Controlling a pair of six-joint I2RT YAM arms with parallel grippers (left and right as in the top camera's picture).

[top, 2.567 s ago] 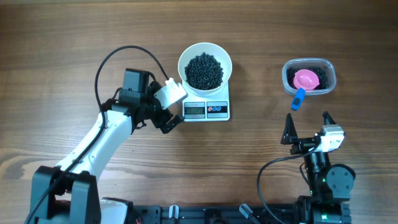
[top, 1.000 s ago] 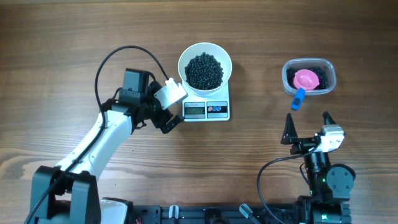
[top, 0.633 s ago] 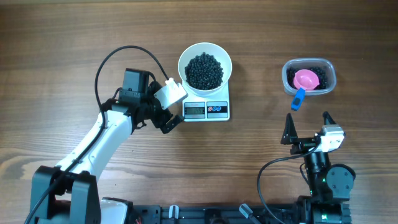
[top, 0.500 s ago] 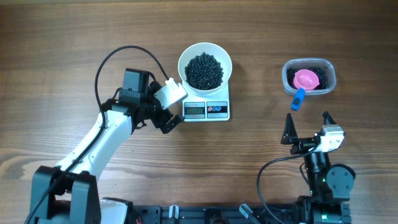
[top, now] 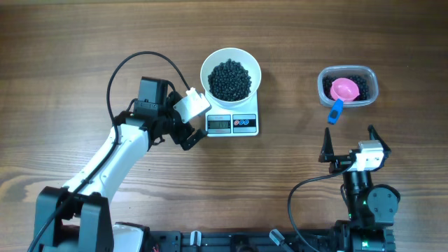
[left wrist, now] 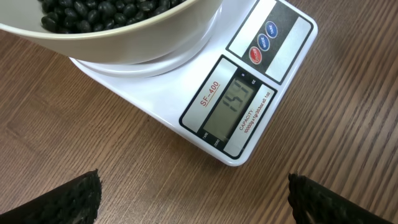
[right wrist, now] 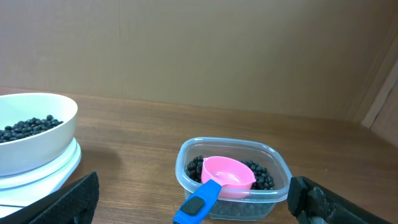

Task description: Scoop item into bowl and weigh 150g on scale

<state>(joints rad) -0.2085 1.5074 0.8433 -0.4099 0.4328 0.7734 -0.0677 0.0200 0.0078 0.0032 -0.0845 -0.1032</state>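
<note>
The left gripper (top: 194, 120), fingers wide and empty, hovers just beside the scale (top: 246, 124), where the beans (top: 230, 79) fill the bowl (top: 205, 70). Best to read the display (left wrist: 233, 106) without nudging anything. For a top-up, the scoop (top: 344, 89) lies in the tub (top: 372, 74) near the wide-open right gripper (top: 348, 134).

The desk (top: 70, 42) is brown wood with plain grain and a dull satin sheen, and the scale (left wrist: 155, 87) on it is smooth white plastic, faintly glossy. The bowl (top: 204, 70) is smooth, white and softly glossy, ceramic or plastic I cannot tell, and the beads (top: 230, 78) in it are matt black. Near the desk's right edge the tub (top: 374, 84) is clear glossy plastic, holding a smooth plastic scoop (top: 344, 89), pink with a blue handle.
</note>
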